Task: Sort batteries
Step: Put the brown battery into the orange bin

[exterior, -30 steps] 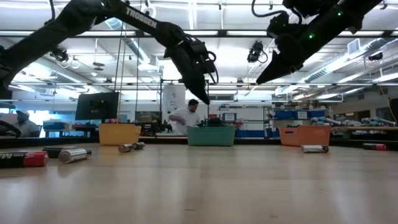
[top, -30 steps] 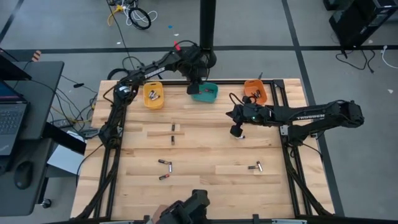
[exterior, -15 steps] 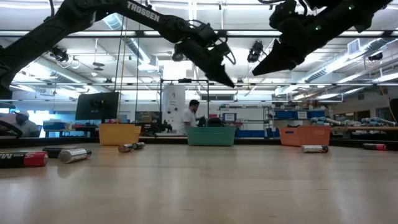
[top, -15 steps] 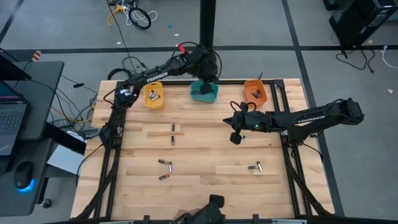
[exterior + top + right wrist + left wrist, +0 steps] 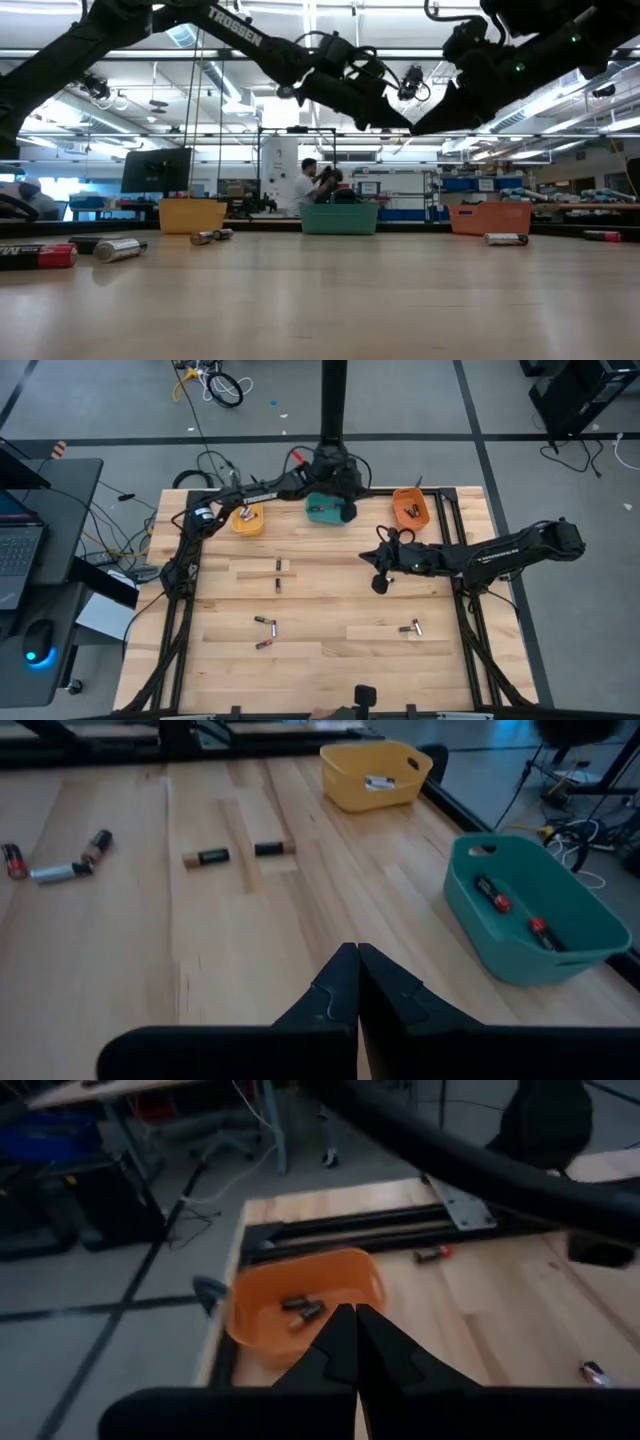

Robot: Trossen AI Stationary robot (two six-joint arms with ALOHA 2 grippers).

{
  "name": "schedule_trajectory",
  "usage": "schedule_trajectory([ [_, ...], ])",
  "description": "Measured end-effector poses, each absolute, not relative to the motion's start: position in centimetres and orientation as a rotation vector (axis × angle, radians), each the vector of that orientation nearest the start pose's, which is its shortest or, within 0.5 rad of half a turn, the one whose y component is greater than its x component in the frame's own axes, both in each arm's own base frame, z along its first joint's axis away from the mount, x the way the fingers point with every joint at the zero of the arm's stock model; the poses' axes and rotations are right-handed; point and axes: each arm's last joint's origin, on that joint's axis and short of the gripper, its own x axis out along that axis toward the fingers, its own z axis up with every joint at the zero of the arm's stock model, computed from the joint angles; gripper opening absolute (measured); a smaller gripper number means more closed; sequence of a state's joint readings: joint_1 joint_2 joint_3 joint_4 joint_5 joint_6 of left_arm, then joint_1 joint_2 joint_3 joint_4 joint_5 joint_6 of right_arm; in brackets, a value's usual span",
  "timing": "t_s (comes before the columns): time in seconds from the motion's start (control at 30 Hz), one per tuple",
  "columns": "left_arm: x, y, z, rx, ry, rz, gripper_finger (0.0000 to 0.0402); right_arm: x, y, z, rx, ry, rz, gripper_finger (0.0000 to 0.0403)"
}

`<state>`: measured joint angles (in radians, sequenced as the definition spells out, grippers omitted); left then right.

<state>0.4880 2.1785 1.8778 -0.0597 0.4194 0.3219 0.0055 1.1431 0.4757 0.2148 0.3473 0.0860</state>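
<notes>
On the table (image 5: pixel 320 600) several batteries (image 5: pixel 277 575) remain unsorted, others already lying in the three bins (image 5: pixel 328 510); left gripper (image 5: pixel 345 485) and right gripper (image 5: pixel 378 582) are both closed, empty.

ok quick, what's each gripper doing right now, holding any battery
Left gripper: shut, holding nothing, above the teal bin.
Right gripper: shut, empty, over the table mid-right.
</notes>
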Motion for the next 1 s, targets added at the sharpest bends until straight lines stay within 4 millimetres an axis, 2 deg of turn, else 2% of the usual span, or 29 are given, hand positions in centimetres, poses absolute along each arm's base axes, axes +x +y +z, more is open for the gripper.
schedule_trajectory([
  [0.07, 45.5, 22.3, 26.4, 0.153, 0.347, 0.006, 0.0002, 22.3, -0.9, 19.3, 0.000, 0.448, -0.357, 0.0010],
  [0.23, 43.8, 20.5, 26.6, 0.187, 0.306, 0.009, 0.0002, 21.7, -1.4, 18.0, 0.004, 0.450, -0.381, 0.0010],
  [0.33, 41.8, 19.5, 26.4, 0.200, 0.262, 0.049, 0.0001, 21.3, -1.5, 17.4, 0.014, 0.414, -0.385, 0.0010],
  [0.47, 38.1, 17.8, 26.3, 0.205, 0.258, 0.109, 0.0001, 21.2, -1.5, 17.2, 0.043, 0.396, -0.380, 0.0010],
  [0.8, 29.0, 8.2, 26.0, 0.208, 0.372, 0.131, 0.0002, 21.3, -0.7, 17.6, 0.070, 0.355, -0.347, 0.0010],
  [1.0, 25.2, 3.5, 24.8, 0.104, 0.520, 0.083, 0.0002, 21.4, -0.5, 17.8, 0.074, 0.325, -0.338, 0.0011],
])
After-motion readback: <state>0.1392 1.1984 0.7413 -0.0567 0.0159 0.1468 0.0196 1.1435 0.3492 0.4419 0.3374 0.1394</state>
